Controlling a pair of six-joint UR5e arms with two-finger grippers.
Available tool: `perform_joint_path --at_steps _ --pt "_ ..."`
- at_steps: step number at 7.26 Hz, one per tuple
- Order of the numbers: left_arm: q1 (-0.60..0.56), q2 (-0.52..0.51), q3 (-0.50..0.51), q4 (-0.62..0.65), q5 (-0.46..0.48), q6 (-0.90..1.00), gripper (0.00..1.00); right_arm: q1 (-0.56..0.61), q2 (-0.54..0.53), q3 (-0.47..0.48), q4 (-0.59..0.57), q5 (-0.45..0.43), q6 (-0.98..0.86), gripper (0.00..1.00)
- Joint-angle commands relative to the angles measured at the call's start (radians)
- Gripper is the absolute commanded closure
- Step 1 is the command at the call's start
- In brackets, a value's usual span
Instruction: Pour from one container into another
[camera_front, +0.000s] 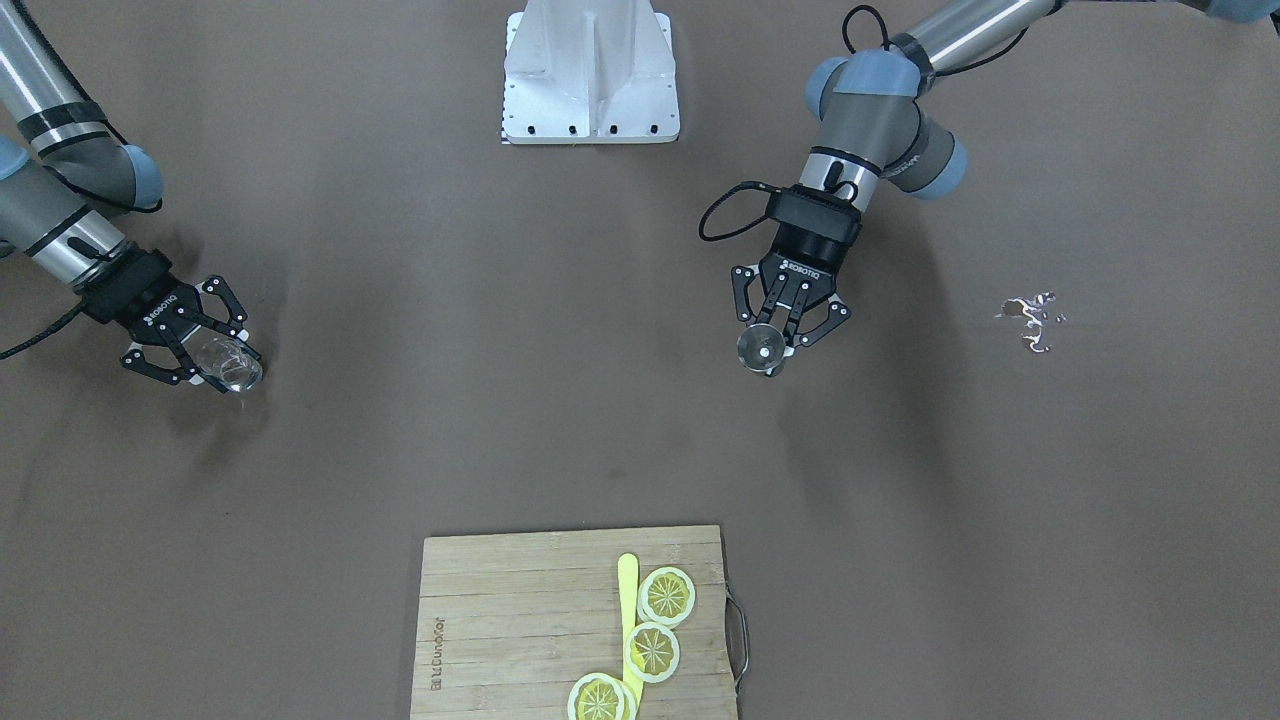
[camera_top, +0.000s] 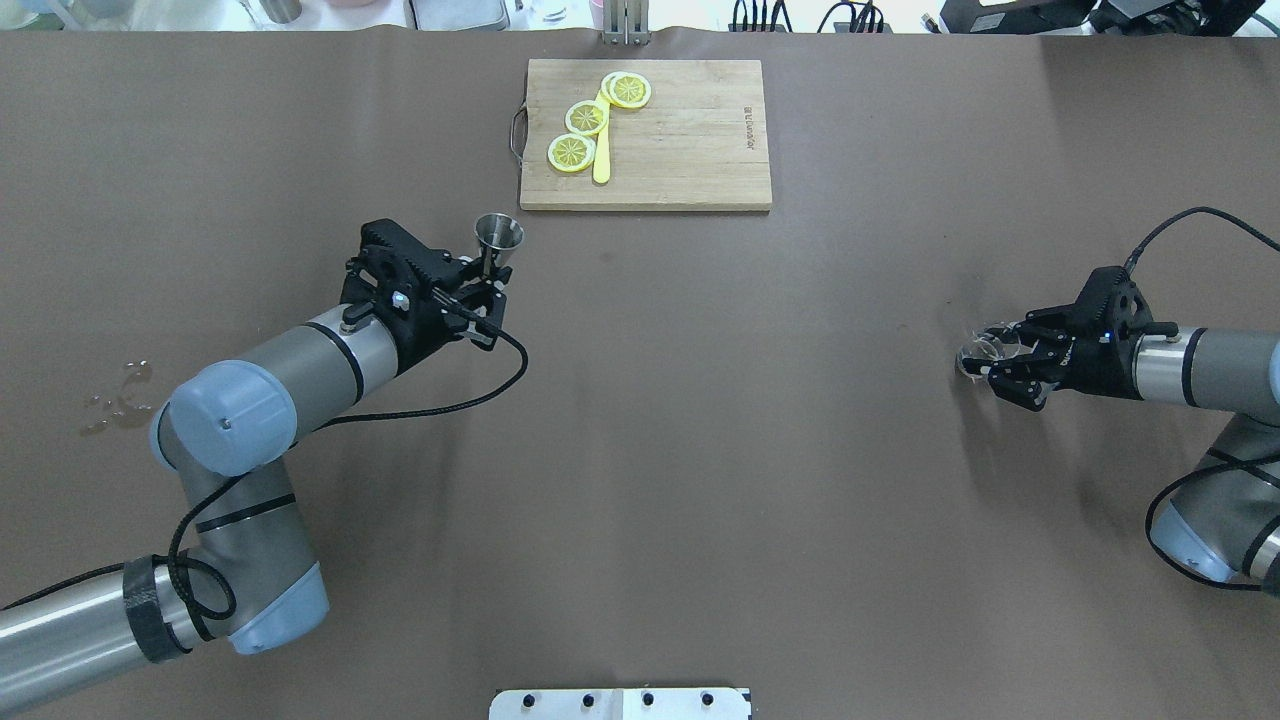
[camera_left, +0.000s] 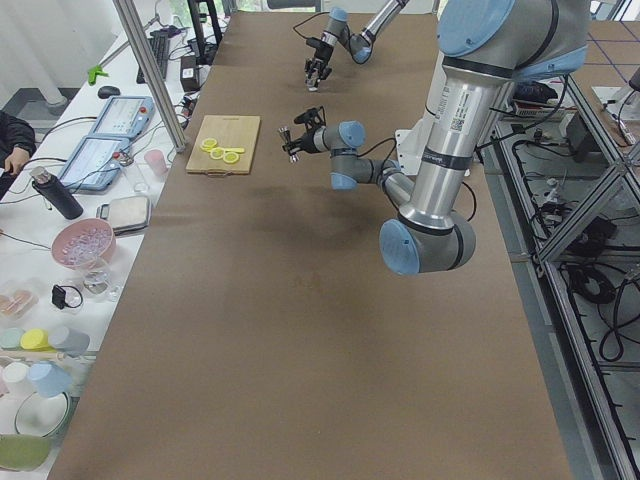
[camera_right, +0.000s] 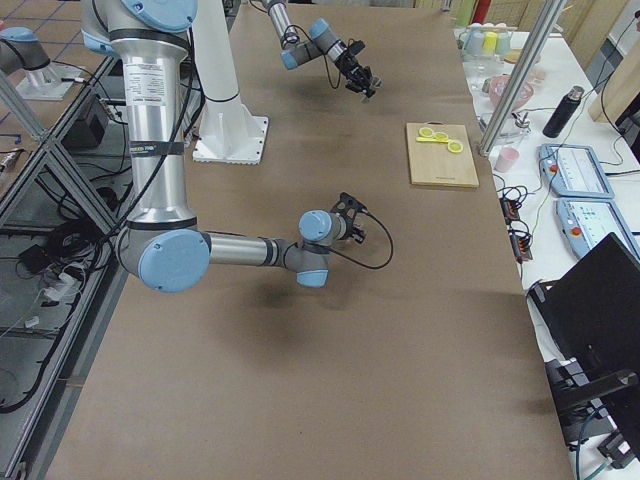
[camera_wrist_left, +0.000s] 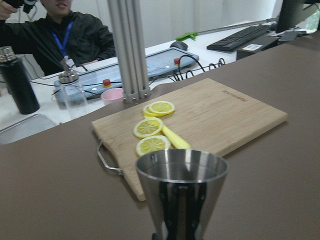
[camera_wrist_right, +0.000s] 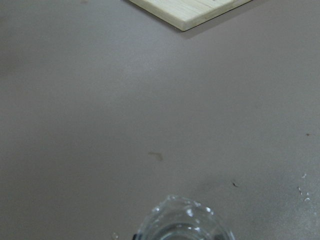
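The steel jigger (camera_top: 497, 240) stands upright above the table with my left gripper (camera_top: 487, 287) shut on its lower cone. From the front it shows as a round open mouth (camera_front: 761, 348) between the black fingers (camera_front: 742, 305). The left wrist view has its upper cone (camera_wrist_left: 182, 192) filling the lower middle. Far across the table, the clear glass cup (camera_top: 983, 349) sits inside my right gripper (camera_top: 996, 366), which is shut on it and holds it low over the table. That glass (camera_front: 231, 364) looks tilted in the front view, and its rim (camera_wrist_right: 182, 223) shows at the bottom of the right wrist view.
A wooden cutting board (camera_top: 690, 140) lies at the far middle edge, with four lemon slices (camera_top: 585, 118) and a yellow knife (camera_top: 602, 160) on it. A small wet spill (camera_top: 115, 398) marks the table beside my left arm. The white robot base (camera_front: 590, 75) sits at the near edge.
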Motion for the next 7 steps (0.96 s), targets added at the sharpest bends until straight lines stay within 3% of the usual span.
perform_joint_path --at_steps 1,2,4,5,6,7 --pt "0.042 -0.111 0.031 -0.003 -0.113 0.271 1.0 0.023 0.006 0.007 -0.008 0.053 -0.003 1.0" --pt "0.042 -0.137 0.048 -0.003 -0.183 0.327 1.0 0.069 0.017 0.007 -0.025 0.128 -0.011 1.0" --pt "0.04 -0.136 0.081 -0.056 -0.262 0.373 1.0 0.182 0.101 0.038 -0.193 0.263 -0.045 1.0" --pt "0.04 -0.154 0.13 -0.128 -0.265 0.373 1.0 0.193 0.121 0.105 -0.335 0.277 -0.066 1.0" --pt "0.04 -0.186 0.162 -0.157 -0.274 0.372 1.0 0.198 0.124 0.219 -0.549 0.28 -0.15 1.0" --pt "0.04 -0.211 0.179 -0.171 -0.276 0.369 1.0 0.198 0.138 0.377 -0.835 0.28 -0.218 1.0"
